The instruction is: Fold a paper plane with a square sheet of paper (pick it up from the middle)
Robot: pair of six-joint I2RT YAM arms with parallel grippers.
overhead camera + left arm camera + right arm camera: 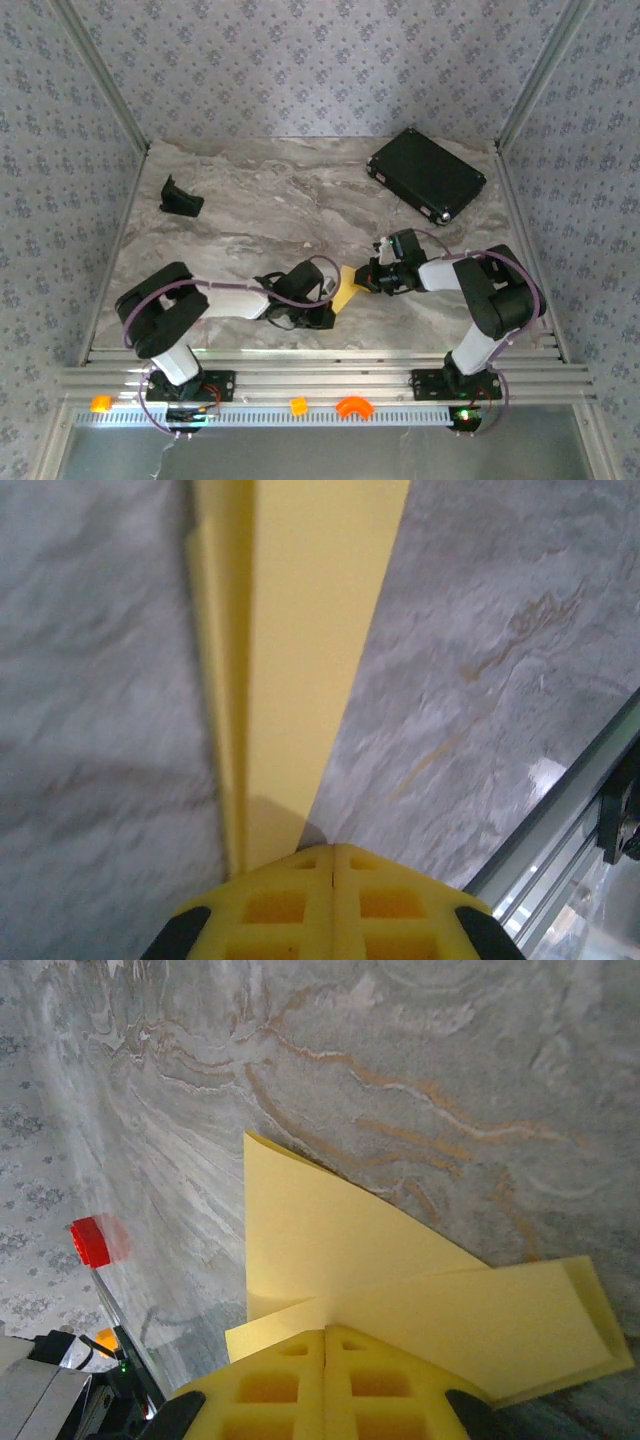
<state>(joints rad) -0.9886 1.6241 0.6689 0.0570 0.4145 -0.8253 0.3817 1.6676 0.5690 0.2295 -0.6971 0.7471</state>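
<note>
The sheet of paper [346, 290] is pale yellow and folded into a narrow shape, lying near the table's front middle between my two grippers. My left gripper [329, 304] is at its near left end. In the left wrist view the folded paper [300, 630] runs straight away from the shut left gripper [332, 848], and its narrow end passes under the left finger, not into the seam. My right gripper [363, 283] is at the paper's right side. In the right wrist view two overlapping flaps of the paper [330, 1250] spread out from the closed right gripper [325, 1332].
A black rectangular case [427, 175] lies at the back right and a small black piece [181, 197] at the back left. Orange pieces [352, 406] sit on the front rail [560, 830]. A small red block [92, 1241] shows at the left of the right wrist view.
</note>
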